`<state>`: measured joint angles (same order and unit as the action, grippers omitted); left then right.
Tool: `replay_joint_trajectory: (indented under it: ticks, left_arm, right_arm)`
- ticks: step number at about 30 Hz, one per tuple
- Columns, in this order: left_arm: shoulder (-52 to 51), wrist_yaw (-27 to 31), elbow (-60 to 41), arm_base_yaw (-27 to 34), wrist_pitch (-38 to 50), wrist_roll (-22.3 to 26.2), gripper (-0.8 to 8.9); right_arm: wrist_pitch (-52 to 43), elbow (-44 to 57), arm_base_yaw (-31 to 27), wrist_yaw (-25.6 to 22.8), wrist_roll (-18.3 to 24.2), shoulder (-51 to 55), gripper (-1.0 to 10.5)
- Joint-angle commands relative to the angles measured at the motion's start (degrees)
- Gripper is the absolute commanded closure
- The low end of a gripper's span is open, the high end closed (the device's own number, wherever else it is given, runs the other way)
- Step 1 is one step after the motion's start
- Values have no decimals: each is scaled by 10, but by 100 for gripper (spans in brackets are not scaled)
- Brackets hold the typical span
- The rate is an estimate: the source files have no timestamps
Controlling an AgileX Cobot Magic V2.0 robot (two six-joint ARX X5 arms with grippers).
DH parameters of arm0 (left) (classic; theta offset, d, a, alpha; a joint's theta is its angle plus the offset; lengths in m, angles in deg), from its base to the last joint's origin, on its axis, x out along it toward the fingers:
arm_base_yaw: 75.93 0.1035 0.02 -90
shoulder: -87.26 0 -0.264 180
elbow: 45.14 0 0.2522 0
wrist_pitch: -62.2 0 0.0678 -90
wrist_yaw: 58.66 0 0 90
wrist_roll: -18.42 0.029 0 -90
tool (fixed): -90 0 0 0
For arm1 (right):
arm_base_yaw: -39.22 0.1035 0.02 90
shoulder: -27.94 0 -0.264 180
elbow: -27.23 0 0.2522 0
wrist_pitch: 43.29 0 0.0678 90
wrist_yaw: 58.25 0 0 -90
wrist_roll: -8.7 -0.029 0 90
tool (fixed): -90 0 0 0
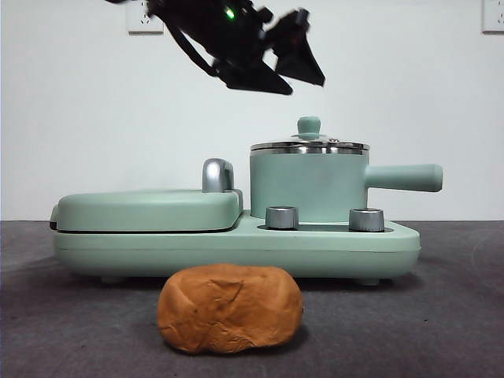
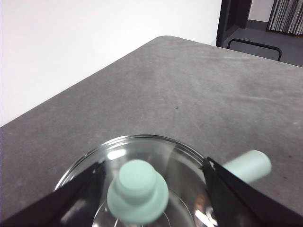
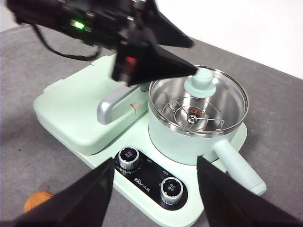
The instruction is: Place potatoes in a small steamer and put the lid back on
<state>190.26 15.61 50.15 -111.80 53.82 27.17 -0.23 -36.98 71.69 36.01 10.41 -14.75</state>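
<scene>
Orange-brown lumpy potato (image 1: pixel 230 308) lying on the grey table (image 1: pixel 441 315) in front of the mint-green steamer pot (image 1: pixel 309 189), clear glass lid (image 1: pixel 309 145) sitting on its rim, left gripper (image 2: pixel 142 189) hovering above with jaws spread over the green knob (image 2: pixel 137 190), gripping nothing, right gripper (image 3: pixel 155 189) waiting with jaws wide, empty.

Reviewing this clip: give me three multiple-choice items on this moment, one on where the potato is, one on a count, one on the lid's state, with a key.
1. Where is the potato?
A. in the small steamer
B. on the table in front of the cooker
C. in a gripper

2. How many steel dials are on the cooker base?
A. one
B. two
C. four

3. The lid is:
A. on the small steamer
B. lying on the table
C. held in the air

Key: 1 B, it lies on the grey table. 2 B, two show side by side. 3 A, with the left gripper open above its knob and the right gripper open farther off.
</scene>
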Motion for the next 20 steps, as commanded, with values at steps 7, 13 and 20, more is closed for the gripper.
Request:
replay_joint_trajectory:
  ticks: [7,13,20]
  left_arm:
    - [81,8,63,-7,17,-5,485]
    - [101,9,63,-7,39,-6,511]
    - [110,9,63,-7,38,-6,559]
  right_arm:
    - [-3,-11,3,-2,3,-2,670]
    - [4,-11,3,-2,2,-2,670]
    - [4,-11,3,-2,2,-2,670]
